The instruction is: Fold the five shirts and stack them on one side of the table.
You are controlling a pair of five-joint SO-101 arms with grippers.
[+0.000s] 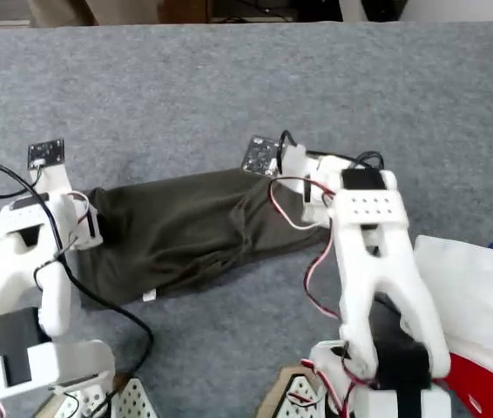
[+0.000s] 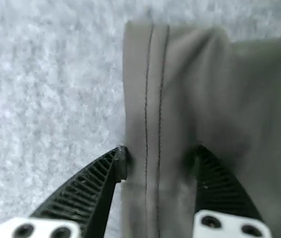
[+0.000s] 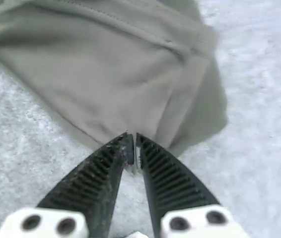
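Olive shirt [image 1: 185,231]: lay rumpled and long across the middle of the table, strung between the two arms, with a stitched hem at its left end and loose folds at its right. Rested on a grey felt table [image 1: 229,78], flecked and fuzzy, reaching every side of the high view but the far one. Gave way there to a thin strip of room [image 1: 185,9]: brown furniture and dark gaps, too cropped to tell more. Stood at the near edge as two white arms, left arm [image 1: 29,261] and right arm [image 1: 377,261], with a black cable [image 1: 107,305] trailing from the left and red and white wires [image 1: 294,218] looping off the right. Sat by the right arm at the table's right edge: white cloth [image 1: 477,287], touching a red cloth [image 1: 482,383] on its near side. Left gripper [image 2: 158,158]: held its jaws apart, straddling the stitched hem, one finger at the cloth's edge and the other over the cloth. Right gripper [image 3: 133,146]: pinched the shirt's other edge, cloth drawn into the tips and shadowing the felt. Showed a small white tag [image 1: 149,296] at the shirt's near edge.
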